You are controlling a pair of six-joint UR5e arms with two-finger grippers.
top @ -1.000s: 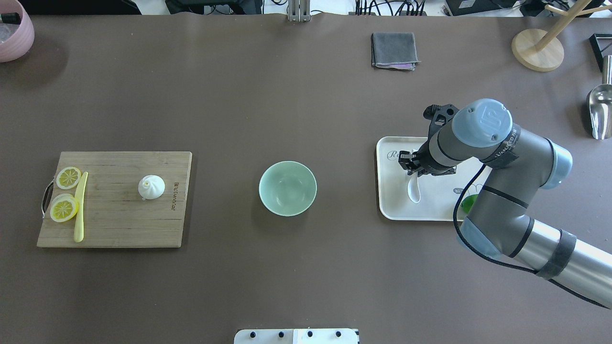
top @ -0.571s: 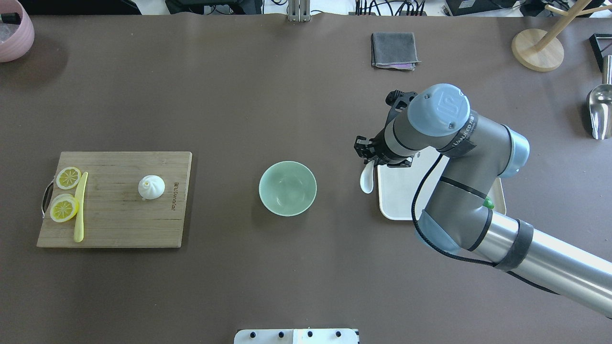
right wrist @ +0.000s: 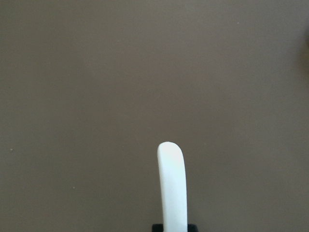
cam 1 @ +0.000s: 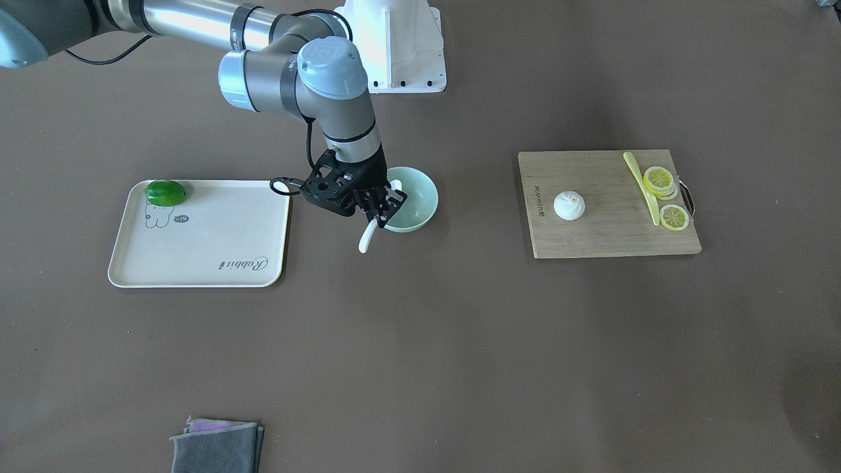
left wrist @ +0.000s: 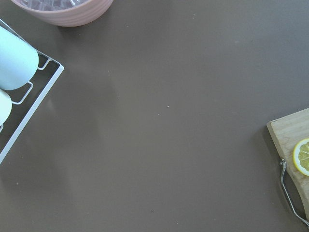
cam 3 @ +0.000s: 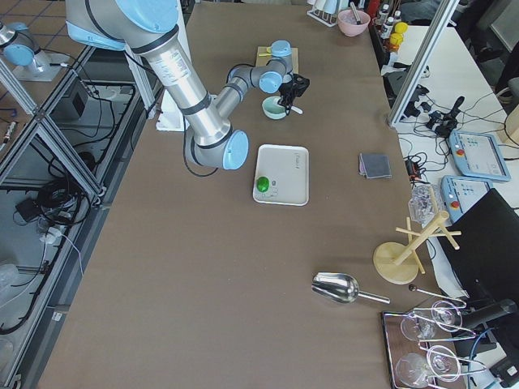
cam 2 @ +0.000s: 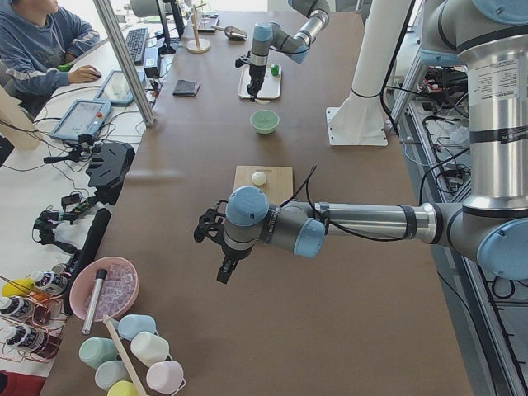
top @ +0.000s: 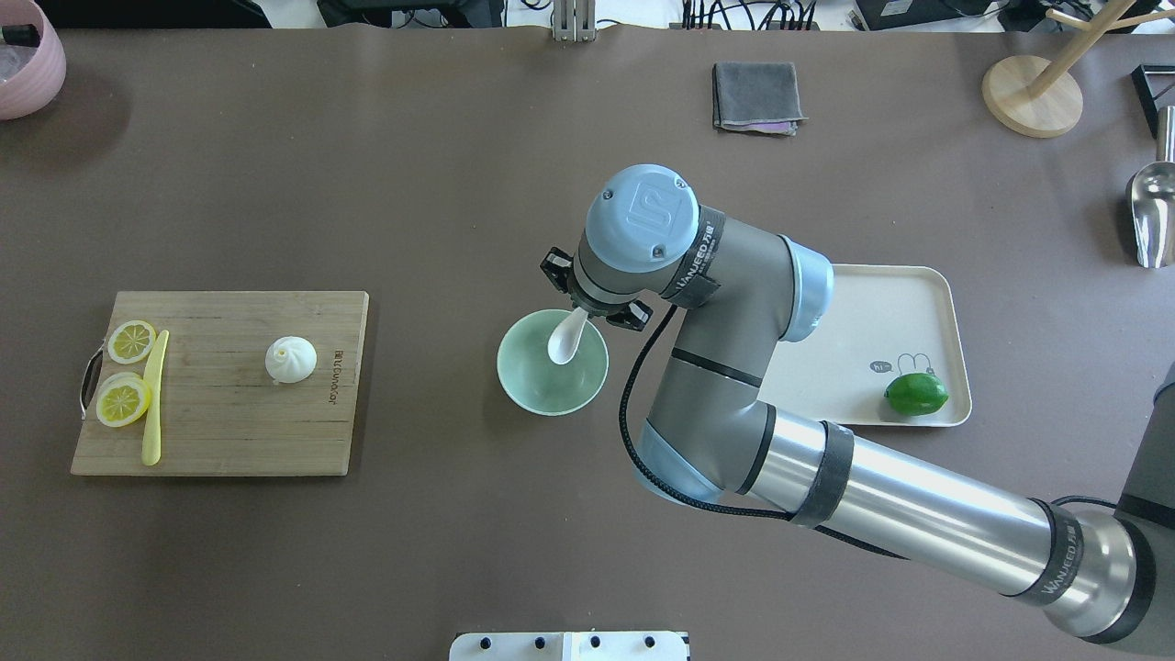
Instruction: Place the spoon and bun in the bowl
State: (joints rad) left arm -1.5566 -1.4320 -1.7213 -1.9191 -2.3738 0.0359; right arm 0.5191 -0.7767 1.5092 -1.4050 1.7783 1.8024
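My right gripper [top: 587, 310] is shut on the white spoon [top: 562, 343]. It holds the scoop over the inside of the mint-green bowl [top: 549, 393] at the table's middle. In the front view the gripper [cam 1: 376, 211] is at the bowl's [cam 1: 422, 203] rim and the spoon's handle [cam 1: 365, 241] sticks out past it. The right wrist view shows the handle [right wrist: 172, 186] over bare table. The white bun [top: 291, 359] sits on the cutting board [top: 220, 422], far left of the bowl. My left gripper [cam 2: 223, 268] shows only in the left side view; it is open.
Lemon slices [top: 131, 341] and a yellow-green knife [top: 153, 404] lie at the board's left end. A cream tray [top: 881, 312] with a lime [top: 916, 393] is right of the bowl. A grey cloth [top: 756, 96], pink bowl [top: 23, 64], wooden stand [top: 1033, 92] and metal scoop [top: 1152, 216] line the far edge.
My right arm has carried the spoon left, off the tray and across the table, to over the bowl. The bun and the bowl have not moved.
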